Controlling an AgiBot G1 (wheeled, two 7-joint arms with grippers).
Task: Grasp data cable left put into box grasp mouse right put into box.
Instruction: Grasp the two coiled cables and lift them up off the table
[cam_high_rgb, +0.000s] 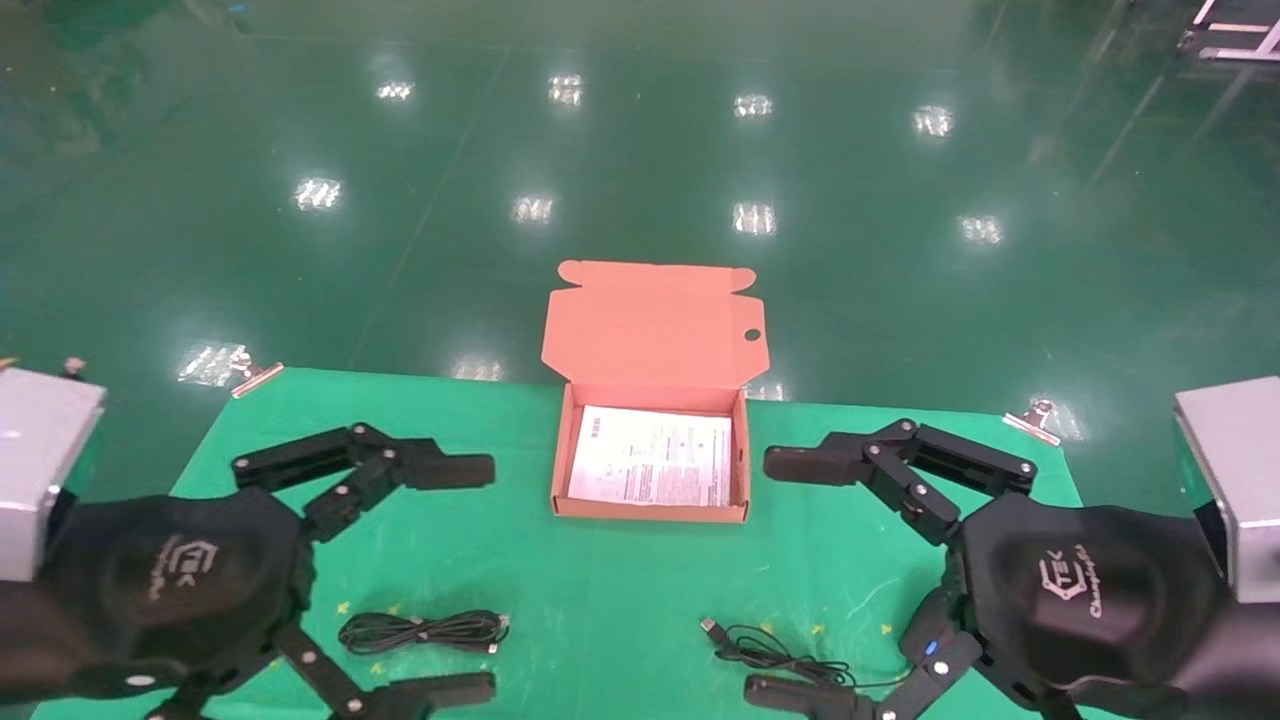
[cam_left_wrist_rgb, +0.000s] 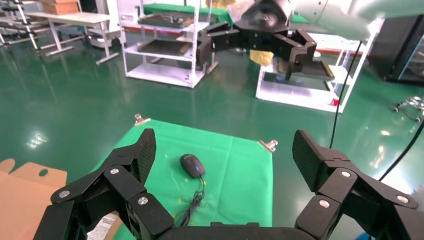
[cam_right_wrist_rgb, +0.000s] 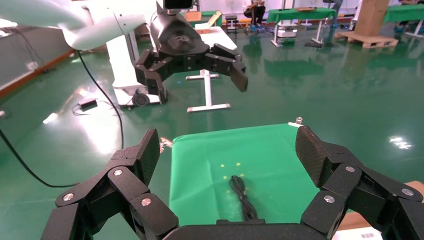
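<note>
The salmon-orange box (cam_high_rgb: 650, 512) stands open at the middle back of the green table, lid (cam_high_rgb: 655, 325) raised, a printed sheet (cam_high_rgb: 650, 457) on its floor. The data cable (cam_high_rgb: 422, 632), a black looped bundle, lies near the front left; the right wrist view shows it too (cam_right_wrist_rgb: 242, 197). The black mouse (cam_left_wrist_rgb: 192, 165) lies at the front right, and in the head view it is mostly hidden behind the right hand, its cord (cam_high_rgb: 775, 655) trailing left. My left gripper (cam_high_rgb: 455, 580) hangs open above the cable. My right gripper (cam_high_rgb: 785, 580) is open above the cord. Both are empty.
Metal clips (cam_high_rgb: 255, 377) (cam_high_rgb: 1030, 420) pin the green cloth at the back corners. The table's back edge runs just behind the box, with glossy green floor beyond. Shelving racks (cam_left_wrist_rgb: 165, 45) stand far off on the floor.
</note>
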